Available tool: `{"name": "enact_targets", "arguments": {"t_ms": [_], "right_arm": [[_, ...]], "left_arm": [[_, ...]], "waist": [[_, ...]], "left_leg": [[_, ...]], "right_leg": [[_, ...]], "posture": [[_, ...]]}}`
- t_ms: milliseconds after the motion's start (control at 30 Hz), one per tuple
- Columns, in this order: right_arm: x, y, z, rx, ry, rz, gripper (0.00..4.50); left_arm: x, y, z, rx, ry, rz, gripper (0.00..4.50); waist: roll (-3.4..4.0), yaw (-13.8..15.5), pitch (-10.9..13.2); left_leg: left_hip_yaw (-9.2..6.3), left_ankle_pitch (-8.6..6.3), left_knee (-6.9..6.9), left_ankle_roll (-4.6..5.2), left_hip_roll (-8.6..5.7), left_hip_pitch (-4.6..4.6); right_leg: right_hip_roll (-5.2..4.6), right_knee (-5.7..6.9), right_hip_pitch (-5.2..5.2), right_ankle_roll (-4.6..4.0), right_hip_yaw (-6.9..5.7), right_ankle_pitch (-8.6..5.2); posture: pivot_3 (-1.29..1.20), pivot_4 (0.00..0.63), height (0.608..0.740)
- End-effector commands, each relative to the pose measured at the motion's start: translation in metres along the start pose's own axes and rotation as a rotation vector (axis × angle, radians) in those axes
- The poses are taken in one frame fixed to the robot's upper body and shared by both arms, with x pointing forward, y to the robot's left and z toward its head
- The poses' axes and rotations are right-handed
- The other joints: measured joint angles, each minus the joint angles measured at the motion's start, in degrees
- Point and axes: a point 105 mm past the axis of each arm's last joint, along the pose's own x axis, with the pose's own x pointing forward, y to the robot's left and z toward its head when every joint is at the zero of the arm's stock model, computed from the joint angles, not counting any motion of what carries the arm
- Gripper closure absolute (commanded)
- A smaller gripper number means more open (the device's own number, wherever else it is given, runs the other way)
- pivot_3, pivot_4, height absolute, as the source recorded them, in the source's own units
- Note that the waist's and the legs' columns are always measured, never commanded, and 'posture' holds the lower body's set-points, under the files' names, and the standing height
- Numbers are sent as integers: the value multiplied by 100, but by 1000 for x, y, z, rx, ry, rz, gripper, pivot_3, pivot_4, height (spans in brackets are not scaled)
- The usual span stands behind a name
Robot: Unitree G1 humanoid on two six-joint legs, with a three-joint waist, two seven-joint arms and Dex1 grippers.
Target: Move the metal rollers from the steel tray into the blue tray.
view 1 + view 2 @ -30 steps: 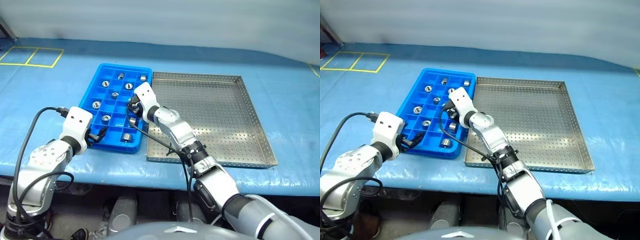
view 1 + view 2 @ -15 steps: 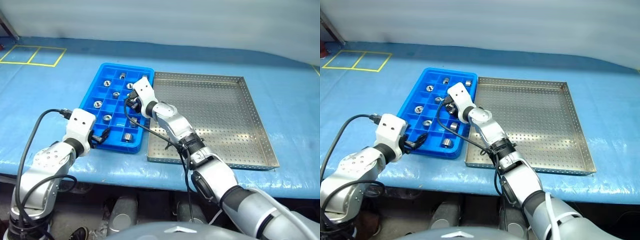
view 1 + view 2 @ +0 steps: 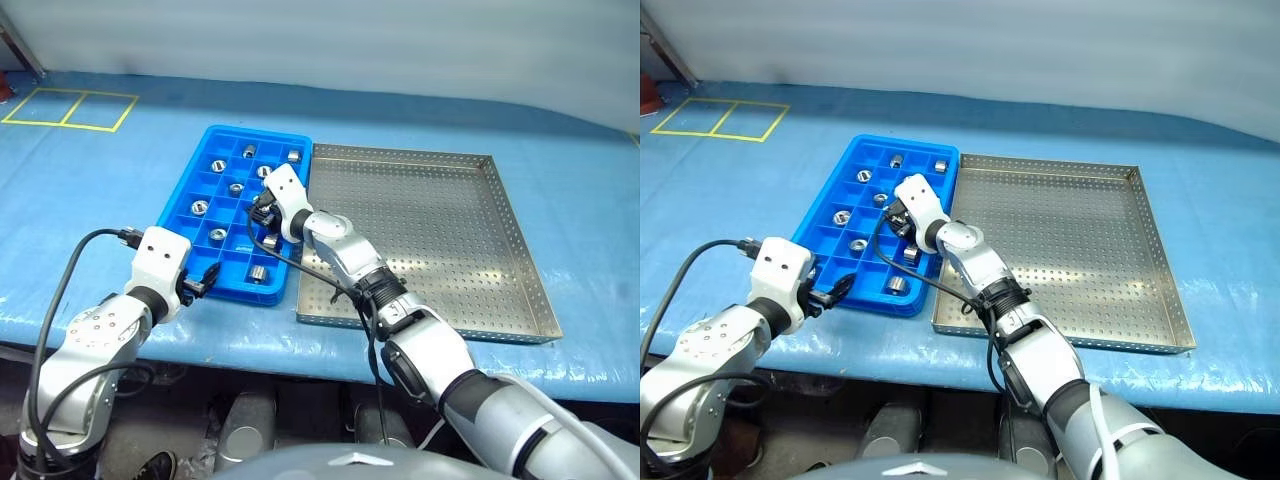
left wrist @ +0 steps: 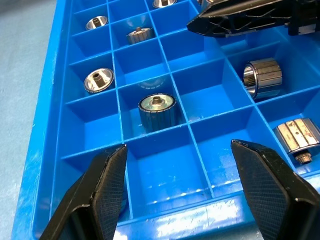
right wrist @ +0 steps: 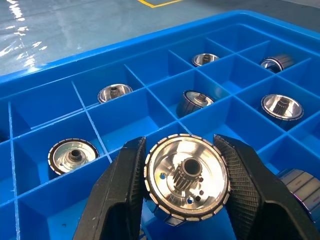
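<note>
The blue tray point(image 3: 178, 200) lies left of the steel tray point(image 3: 430, 230), the two touching side by side. Several metal rollers point(image 3: 218, 235) sit singly in the blue tray's compartments. My right gripper point(image 3: 263, 212) hovers over the tray's right-hand columns, shut on one shiny roller point(image 5: 187, 181) with a small gear hub, held between both fingers point(image 5: 120, 190). At the tray's near edge my left gripper point(image 4: 182, 195) stands open with nothing in it, its fingers point(image 4: 100, 200) straddling one compartment without a roller. A dark-rimmed roller point(image 4: 157, 110) sits one compartment beyond.
Both trays rest on a blue-covered table point(image 3: 120, 170). Yellow tape lines point(image 3: 65, 108) mark its far left corner. A black cable point(image 3: 60, 290) loops from my left wrist past the table's front edge point(image 3: 250, 350).
The camera view has shifted a little. The right forearm has swung slightly, but its gripper stays over the blue tray with the roller. The left gripper has moved slightly.
</note>
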Motion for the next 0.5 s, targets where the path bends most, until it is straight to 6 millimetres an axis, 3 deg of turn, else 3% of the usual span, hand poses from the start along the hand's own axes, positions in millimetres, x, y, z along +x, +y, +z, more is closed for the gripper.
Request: {"name": "enact_targets", "arguments": {"t_ms": [33,267,367,467,500], "right_arm": [[20,42,38,13,-102,101,2561],[22,43,40,30,-105,119,2561],[21,50,37,-8,-105,156,1766],[19,44,42,-17,-157,96,794],[17,41,42,-15,-163,83,794]], "left_arm": [[-8,-1,12,22,-52,18,880],[-7,-2,10,18,-47,22,880],[-6,-3,12,17,-51,15,880],[-2,-7,14,21,-57,-5,880],[0,-8,15,23,-61,-14,880]], "waist": [[0,42,0],[1,189,0],[1,195,1],[2,192,1],[2,189,1]], "left_leg": [[0,0,0,0,0,0],[-1,1,0,-2,0,-1],[-2,1,-1,-2,0,-2],[-2,1,-2,-3,0,-2],[-3,2,-2,-4,0,-2]], "right_leg": [[1,1,0,0,0,0],[1,0,0,-2,-1,-1],[1,-1,-1,-3,-2,-2],[2,-1,-2,-3,-2,-2],[2,0,-2,-3,-3,-2]], "posture": [[430,150,740],[436,150,740],[427,150,740],[409,150,740],[396,150,740]]}}
